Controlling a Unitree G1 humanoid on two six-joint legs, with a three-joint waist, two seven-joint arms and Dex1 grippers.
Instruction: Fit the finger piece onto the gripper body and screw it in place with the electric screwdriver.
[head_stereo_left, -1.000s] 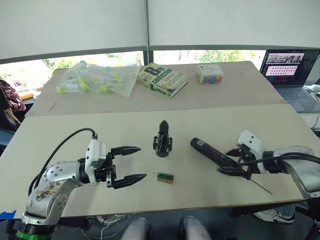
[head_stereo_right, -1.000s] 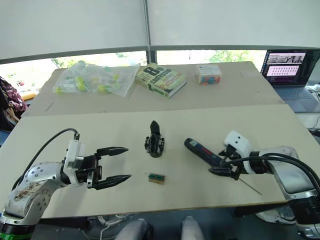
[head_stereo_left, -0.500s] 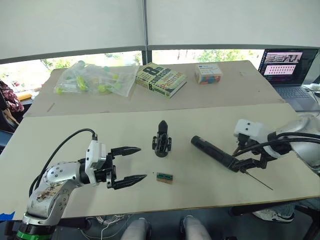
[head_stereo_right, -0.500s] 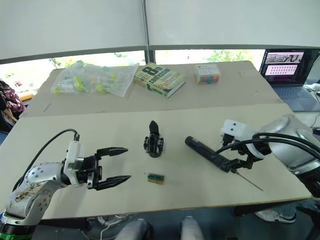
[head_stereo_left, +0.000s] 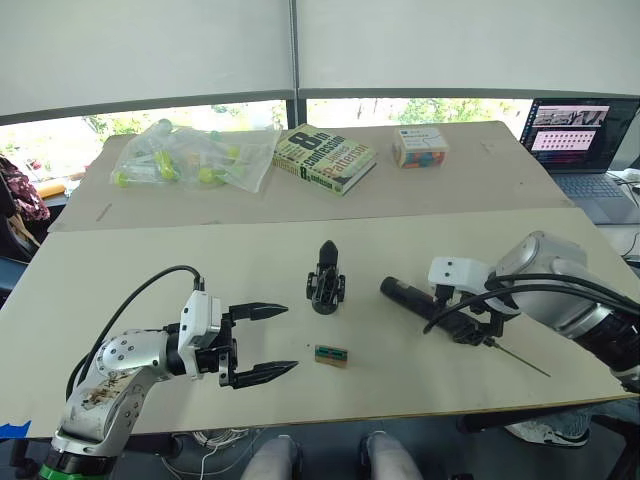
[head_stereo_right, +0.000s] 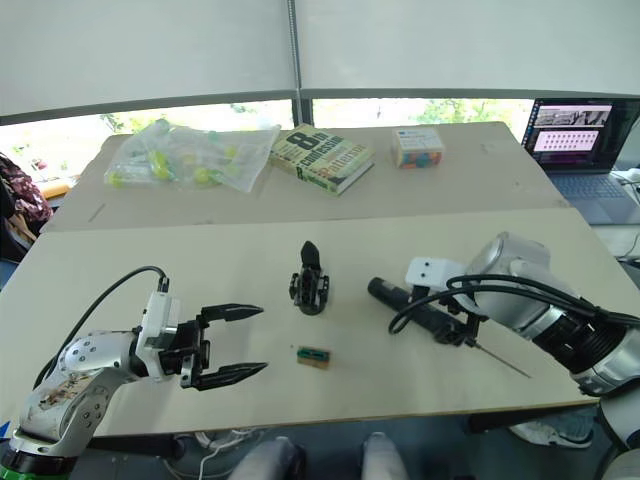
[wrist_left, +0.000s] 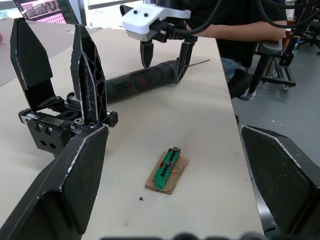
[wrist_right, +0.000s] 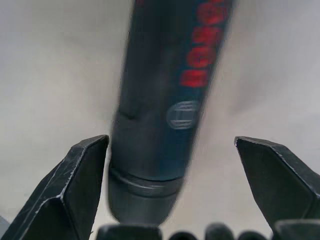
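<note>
— Behind the pale bench (head_stereo_left: 150, 270) runs a window with its blinds down; a book (head_stereo_left: 323, 158), a bag of small bottles (head_stereo_left: 190, 155) and a laptop (head_stereo_left: 578, 145) sit on the far side. Where is your right tool?

— My right tool (head_stereo_left: 470, 322) stands over the electric screwdriver (head_stereo_left: 425, 303), its two fingers spread on either side of the black barrel and not closed on it. The screwdriver lies flat on the bench, its thin bit pointing toward the near right edge.

— And the left?

— My left tool (head_stereo_left: 270, 342) hovers wide open near the bench's front edge, holding nothing. The gripper body (head_stereo_left: 326, 281) stands mid-bench, its pointed finger up. A small green-and-tan block (head_stereo_left: 331, 354) lies just in front of it, between my two tools.
</note>
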